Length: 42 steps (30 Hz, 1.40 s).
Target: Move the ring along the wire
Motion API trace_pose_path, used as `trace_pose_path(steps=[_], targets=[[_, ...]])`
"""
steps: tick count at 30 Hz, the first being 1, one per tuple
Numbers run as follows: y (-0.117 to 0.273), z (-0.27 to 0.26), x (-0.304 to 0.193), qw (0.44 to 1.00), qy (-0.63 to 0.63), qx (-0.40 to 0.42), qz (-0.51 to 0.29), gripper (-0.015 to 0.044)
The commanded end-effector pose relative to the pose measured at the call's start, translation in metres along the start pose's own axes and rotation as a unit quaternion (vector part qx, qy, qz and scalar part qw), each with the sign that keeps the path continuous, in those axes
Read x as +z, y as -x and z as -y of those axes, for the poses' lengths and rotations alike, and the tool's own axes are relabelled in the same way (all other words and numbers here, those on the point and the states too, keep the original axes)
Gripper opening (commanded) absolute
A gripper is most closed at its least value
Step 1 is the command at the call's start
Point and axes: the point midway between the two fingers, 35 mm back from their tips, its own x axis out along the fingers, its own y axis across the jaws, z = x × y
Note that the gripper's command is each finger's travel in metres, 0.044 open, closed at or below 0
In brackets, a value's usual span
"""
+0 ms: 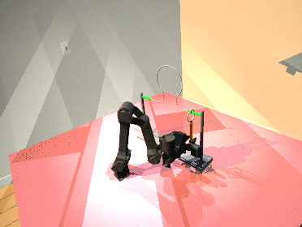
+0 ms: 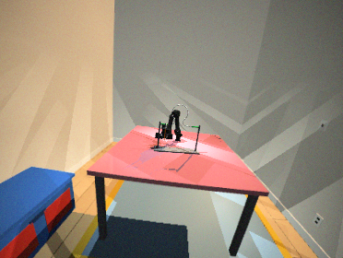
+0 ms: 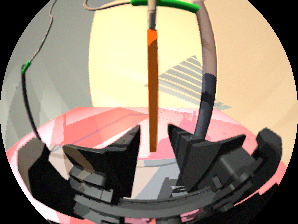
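The ring hangs on the green part beside the near post. It shows nearly edge-on at the top of the wrist view. Its orange handle hangs straight down. My gripper is partly open, low by the handle. In the wrist view the handle's lower end shows between the fingertips, with a gap on each side; contact is not visible. The other green part is at the far post.
The thin grey wire rises in a tall loop between the green parts, above the gripper. The near post stands close to the right finger in the wrist view. The posts' base lies on the pink table.
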Motion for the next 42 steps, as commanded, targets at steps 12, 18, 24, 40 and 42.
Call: trace_pose_path(steps=[12, 18, 24, 40, 42], targets=[[-0.022, -0.002, 0.001, 1.0, -0.001, -0.002, 0.002, 0.016], [-0.022, -0.002, 0.001, 1.0, -0.001, -0.002, 0.002, 0.016], [-0.022, -0.002, 0.001, 1.0, -0.001, -0.002, 0.002, 0.016], [-0.021, -0.002, 0.001, 1.0, 0.001, 0.001, 0.002, -0.0129], [-0.021, -0.002, 0.001, 1.0, 0.001, 0.001, 0.002, -0.015]])
